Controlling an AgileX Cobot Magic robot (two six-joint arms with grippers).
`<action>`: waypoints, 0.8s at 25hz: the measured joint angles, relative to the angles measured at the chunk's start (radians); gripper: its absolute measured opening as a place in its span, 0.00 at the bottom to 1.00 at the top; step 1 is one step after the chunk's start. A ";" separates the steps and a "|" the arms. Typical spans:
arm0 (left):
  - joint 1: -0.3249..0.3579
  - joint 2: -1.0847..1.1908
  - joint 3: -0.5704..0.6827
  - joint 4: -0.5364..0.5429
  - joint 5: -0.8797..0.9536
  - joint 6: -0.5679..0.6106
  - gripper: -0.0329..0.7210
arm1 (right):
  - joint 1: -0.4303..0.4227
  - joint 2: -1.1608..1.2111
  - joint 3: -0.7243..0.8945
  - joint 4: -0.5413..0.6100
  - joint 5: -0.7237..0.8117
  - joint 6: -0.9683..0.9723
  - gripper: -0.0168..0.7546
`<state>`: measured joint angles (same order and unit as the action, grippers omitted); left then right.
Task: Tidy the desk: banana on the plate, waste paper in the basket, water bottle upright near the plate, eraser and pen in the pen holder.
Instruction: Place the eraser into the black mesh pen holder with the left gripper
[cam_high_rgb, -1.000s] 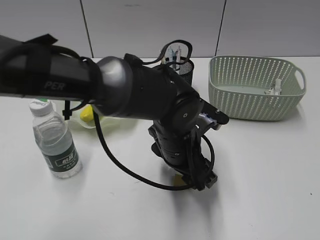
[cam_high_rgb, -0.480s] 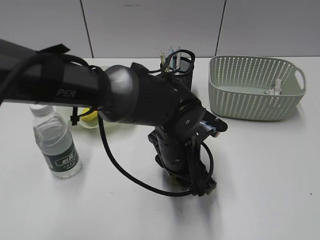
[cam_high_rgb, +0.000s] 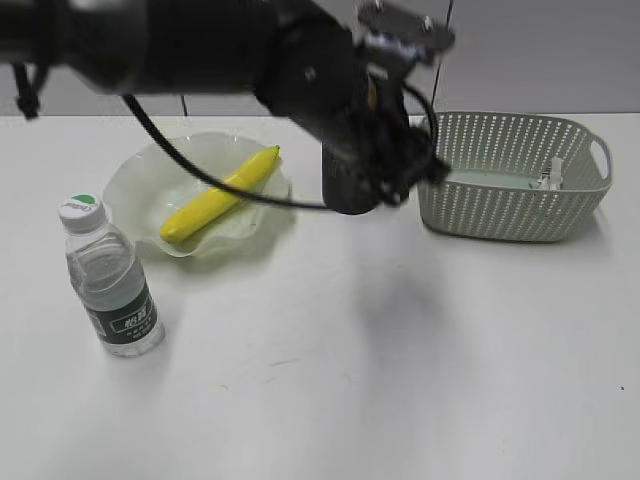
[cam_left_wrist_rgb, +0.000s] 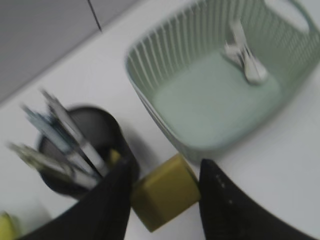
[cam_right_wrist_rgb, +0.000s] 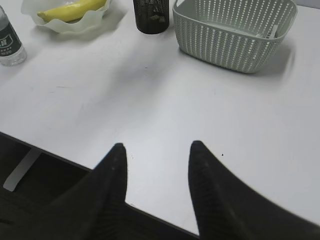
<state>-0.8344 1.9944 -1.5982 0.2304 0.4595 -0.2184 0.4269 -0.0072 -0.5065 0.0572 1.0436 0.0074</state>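
Note:
My left gripper (cam_left_wrist_rgb: 164, 172) is shut on the yellow eraser (cam_left_wrist_rgb: 165, 195) and holds it in the air beside the black mesh pen holder (cam_left_wrist_rgb: 92, 125), which has pens (cam_left_wrist_rgb: 67, 132) standing in it. In the exterior view the left arm hides the holder. The banana (cam_high_rgb: 215, 198) lies on the pale-green plate (cam_high_rgb: 125, 175). Left of the plate, the water bottle (cam_high_rgb: 110, 280) stands upright. The waste paper (cam_left_wrist_rgb: 245, 57) lies inside the basket (cam_high_rgb: 500, 205). My right gripper (cam_right_wrist_rgb: 157, 147) is open and empty, high over the desk's near edge.
The desk (cam_high_rgb: 400, 380) is white and smooth. The pen holder (cam_right_wrist_rgb: 151, 15) stands between the plate (cam_right_wrist_rgb: 70, 24) and the basket (cam_right_wrist_rgb: 230, 40) at the back. A grey wall rises behind them.
The left gripper closed on the eraser down on the desk, then rose and swung back toward the pen holder and basket. The plate and banana are now uncovered. The right gripper is unchanged.

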 joint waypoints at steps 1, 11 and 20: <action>0.028 -0.003 -0.030 0.005 -0.042 0.000 0.45 | 0.000 0.000 0.000 0.000 0.000 0.000 0.45; 0.140 0.149 -0.228 0.006 -0.154 0.000 0.45 | 0.000 0.000 0.000 0.000 0.000 0.000 0.45; 0.166 0.235 -0.238 0.005 -0.169 0.000 0.61 | 0.000 0.000 0.000 0.000 0.000 0.000 0.45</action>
<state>-0.6680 2.2296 -1.8360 0.2357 0.2907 -0.2184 0.4269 -0.0072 -0.5065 0.0572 1.0436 0.0074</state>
